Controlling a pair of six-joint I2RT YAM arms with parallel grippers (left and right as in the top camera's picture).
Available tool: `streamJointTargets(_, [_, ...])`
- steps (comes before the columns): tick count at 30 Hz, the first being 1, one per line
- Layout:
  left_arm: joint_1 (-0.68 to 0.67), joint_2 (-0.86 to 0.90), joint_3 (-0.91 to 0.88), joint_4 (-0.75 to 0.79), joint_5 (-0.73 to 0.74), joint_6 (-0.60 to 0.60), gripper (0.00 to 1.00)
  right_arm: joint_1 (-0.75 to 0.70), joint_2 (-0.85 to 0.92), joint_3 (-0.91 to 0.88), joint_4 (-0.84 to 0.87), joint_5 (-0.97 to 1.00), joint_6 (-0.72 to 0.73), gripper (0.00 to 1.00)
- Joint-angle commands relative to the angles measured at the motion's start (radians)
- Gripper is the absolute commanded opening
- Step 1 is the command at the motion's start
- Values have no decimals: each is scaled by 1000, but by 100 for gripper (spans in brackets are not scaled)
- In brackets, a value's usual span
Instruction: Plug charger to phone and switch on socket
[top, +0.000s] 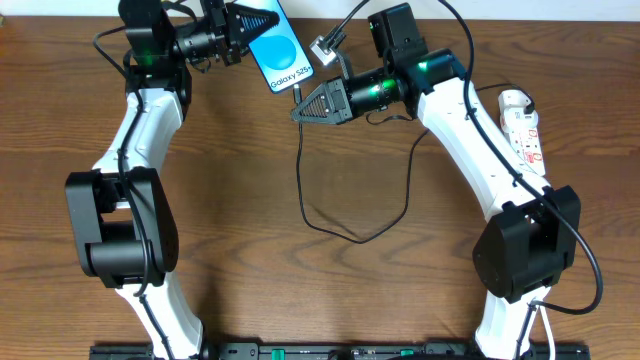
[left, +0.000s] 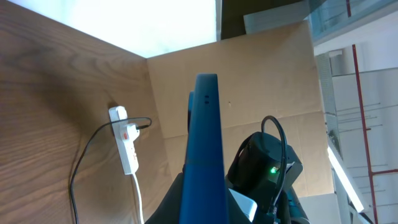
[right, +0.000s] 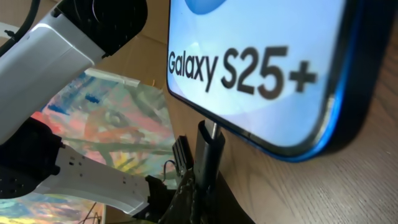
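The phone (top: 282, 50), its blue screen lit, is held off the table at the back by my left gripper (top: 248, 30), which is shut on its far end. In the left wrist view the phone (left: 203, 149) shows edge-on between the jaws. My right gripper (top: 298, 108) is shut on the charger's plug (right: 208, 152), just below the phone's lower edge (right: 292, 146). The plug's tip reaches that edge; whether it is inside the port I cannot tell. The charger's black cable (top: 305, 200) loops over the table. The white socket (top: 522, 125) lies at the right, apart from both grippers.
A small silver wrist camera sits right of the phone. Thick black arm cables (top: 470, 60) arch over the right arm. A cardboard wall (left: 261, 74) stands at the table's right side. The socket (left: 126, 140) has a black lead plugged in it.
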Motion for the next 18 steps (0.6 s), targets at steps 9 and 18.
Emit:
streamJointTargets(9, [0,-19,15,12,53,-2,7,-1,-15,0,-19,-27,-23,1])
streamJointTargets(18, [0,-19,15,13,56,2,7,-1,-15,0,-58,-48,-57,1])
